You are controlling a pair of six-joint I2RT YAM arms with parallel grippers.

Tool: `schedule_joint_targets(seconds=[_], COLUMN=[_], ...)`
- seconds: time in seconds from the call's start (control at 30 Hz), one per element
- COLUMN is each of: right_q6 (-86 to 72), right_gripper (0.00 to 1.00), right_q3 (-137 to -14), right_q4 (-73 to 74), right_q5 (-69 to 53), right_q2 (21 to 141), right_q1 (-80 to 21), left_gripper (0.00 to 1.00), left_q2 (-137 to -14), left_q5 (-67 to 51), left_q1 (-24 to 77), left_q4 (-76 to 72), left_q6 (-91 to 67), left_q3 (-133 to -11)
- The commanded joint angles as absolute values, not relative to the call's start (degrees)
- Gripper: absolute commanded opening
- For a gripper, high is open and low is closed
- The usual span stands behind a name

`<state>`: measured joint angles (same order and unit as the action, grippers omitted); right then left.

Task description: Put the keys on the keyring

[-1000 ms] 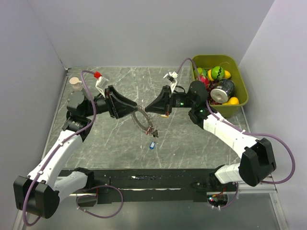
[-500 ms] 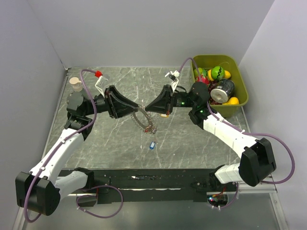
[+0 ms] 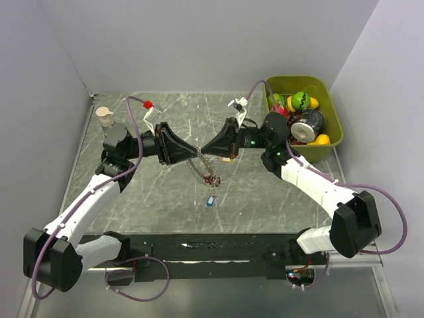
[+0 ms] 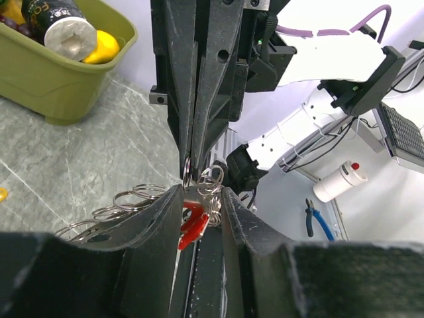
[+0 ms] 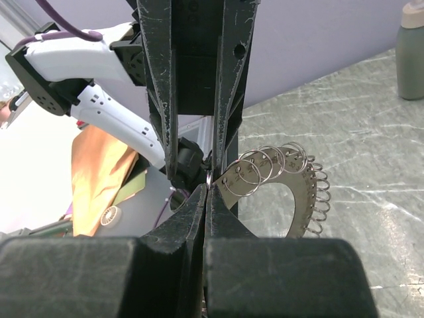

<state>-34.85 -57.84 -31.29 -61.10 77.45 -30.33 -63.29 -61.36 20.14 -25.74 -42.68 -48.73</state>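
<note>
Right gripper (image 5: 207, 192) is pressed together on the edge of the keyring (image 5: 299, 193), holding it up off the table (image 3: 152, 195) mid-scene, nose to nose with the left gripper (image 4: 202, 193). Left jaws stand apart, straddling the red tag (image 4: 192, 224) and a couple of the small rings. I can't tell that they bear on anything. The loose keys I see are a yellow one on the table by the right gripper and the blue key (image 3: 211, 201), flat on the table just below the hanging ring and apart from both tools.

Risks as I judge them:
- Left closes on the tag rather than the ring, and the ring twists in the right's thin edge pinch.
- The tips collide, since they are nearly touching.
- The ring slips and drops on the blue key, knocking it away.
</note>
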Motion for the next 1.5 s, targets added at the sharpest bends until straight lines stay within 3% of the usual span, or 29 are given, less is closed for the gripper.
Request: schedule_joint_targets(seconds=[0.0,0.97,1.1,1.2,1.3,1.47], right_q6=[-34.54,-36.39,-36.21,-35.34,-32.0,-28.92], right_gripper=[0.0,0.0,0.0,0.0,0.0,0.0], right_q3=[-60.12,-58.01,-57.74,-58.36,-60.11,-62.05], right_q4=[-34.19,-36.39,-35.95,-33.67,-24.89,-13.02], right_q5=[-61.0,-61.79,-61.17,-59.33,-52.93,-43.43], right_q2=[74.27,74.62,74.36,73.92,72.86,71.46], right_q1=[-30.06,-30.23,-30.15,-30.15,-30.23,-30.23], left_gripper=[0.35,0.01,0.01,0.07,0.37,0.65], left_q2=[-63.46,-66.62,-66.1,-65.22,-63.55,-61.26], left_q5=[-59.94,-55.37,-54.76,-53.36,-50.81,-46.76], left_q1=[20.92,24.61,24.61,24.61,24.61,24.61], left_q4=[-25.31,-23.03,-21.54,-18.03,-11.79,-3.79], left_q6=[-40.52,-38.06,-36.92,-34.82,-31.3,-27.34], left_q3=[-50.98,-54.4,-54.75,-55.46,-56.95,-58.71])
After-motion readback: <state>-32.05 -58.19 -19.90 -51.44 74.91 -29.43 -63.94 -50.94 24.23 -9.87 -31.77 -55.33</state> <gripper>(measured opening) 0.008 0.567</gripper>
